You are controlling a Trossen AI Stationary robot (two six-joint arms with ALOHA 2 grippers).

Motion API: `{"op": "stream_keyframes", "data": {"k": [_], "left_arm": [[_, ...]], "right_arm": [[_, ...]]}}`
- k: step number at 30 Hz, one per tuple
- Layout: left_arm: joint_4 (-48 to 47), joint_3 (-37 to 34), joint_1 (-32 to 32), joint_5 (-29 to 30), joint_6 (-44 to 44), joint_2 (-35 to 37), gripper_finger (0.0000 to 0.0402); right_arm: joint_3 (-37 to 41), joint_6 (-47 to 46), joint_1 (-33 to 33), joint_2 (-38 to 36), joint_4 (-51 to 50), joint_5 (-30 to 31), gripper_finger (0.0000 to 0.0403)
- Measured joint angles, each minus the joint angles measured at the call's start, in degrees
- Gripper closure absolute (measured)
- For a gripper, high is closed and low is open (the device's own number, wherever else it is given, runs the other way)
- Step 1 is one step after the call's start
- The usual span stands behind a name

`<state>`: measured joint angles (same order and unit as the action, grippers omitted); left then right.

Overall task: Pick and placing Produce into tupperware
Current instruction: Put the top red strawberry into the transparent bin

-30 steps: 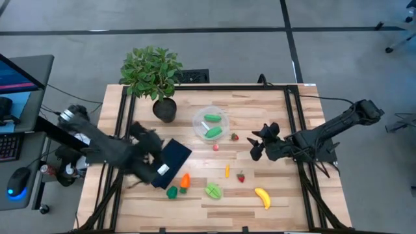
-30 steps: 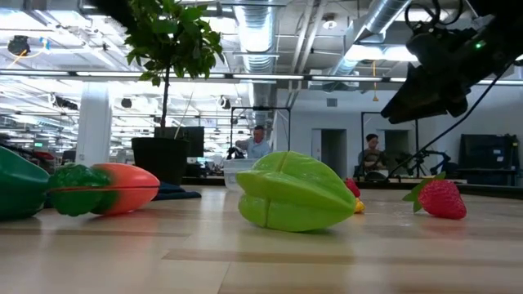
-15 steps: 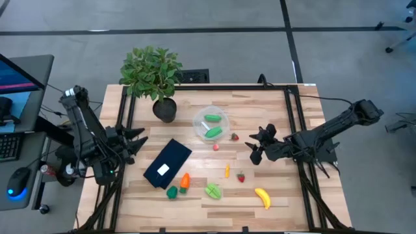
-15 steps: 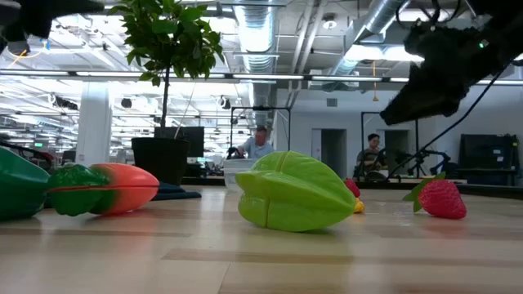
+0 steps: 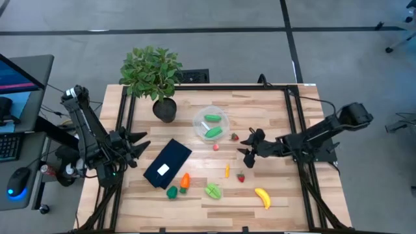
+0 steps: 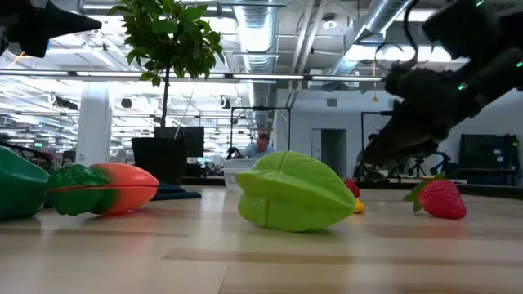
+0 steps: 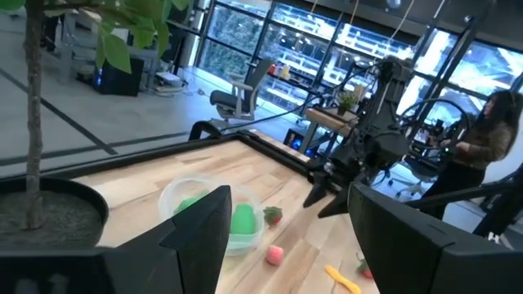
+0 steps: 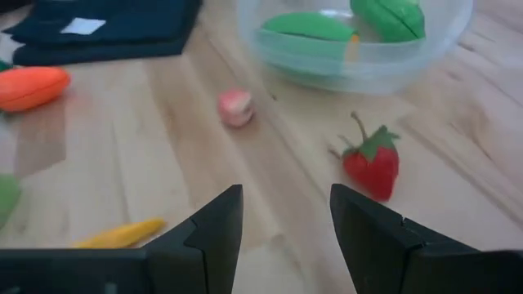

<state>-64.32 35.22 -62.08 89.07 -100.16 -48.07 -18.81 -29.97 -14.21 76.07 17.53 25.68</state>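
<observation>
R hand (image 5: 246, 150) open, nearing strawberry (image 5: 234, 137) by tupperware (image 5: 211, 123).
We shd center fingers over it, drop low; L hand (image 5: 138, 148) open, idle at counter's left edge.

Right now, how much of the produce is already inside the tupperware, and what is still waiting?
Done: two green pieces lie in the tupperware. In hand: nothing; the right claw is open above the table near a strawberry, and the left claw waits open at the left edge. Left: that strawberry, another strawberry, banana, carrot and others.

Grey floor (image 5: 214, 16), exposed ceiling ducts (image 6: 261, 33), office chair (image 7: 233, 102)
</observation>
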Motion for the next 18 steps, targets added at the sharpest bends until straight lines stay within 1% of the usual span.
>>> {"op": "stream_keyframes", "data": {"k": [5, 11, 18], "left_arm": [[0.45, 0.00, 0.00, -0.21, -0.17, 0.00, 0.0165], [1.32, 0.00, 0.00, -0.28, -0.17, -0.02, 0.0165], [1.32, 0.00, 0.04, -0.26, -0.22, -0.02, 0.0165]], "right_arm": [[0.00, 0.54, 3.99, 3.10, 0.12, -1.67, 0.0226], [-0.04, 2.72, 7.95, 3.91, 1.56, -2.11, 0.0226], [-0.07, 7.87, 11.99, 3.87, 2.60, -9.93, 0.0226]]}}
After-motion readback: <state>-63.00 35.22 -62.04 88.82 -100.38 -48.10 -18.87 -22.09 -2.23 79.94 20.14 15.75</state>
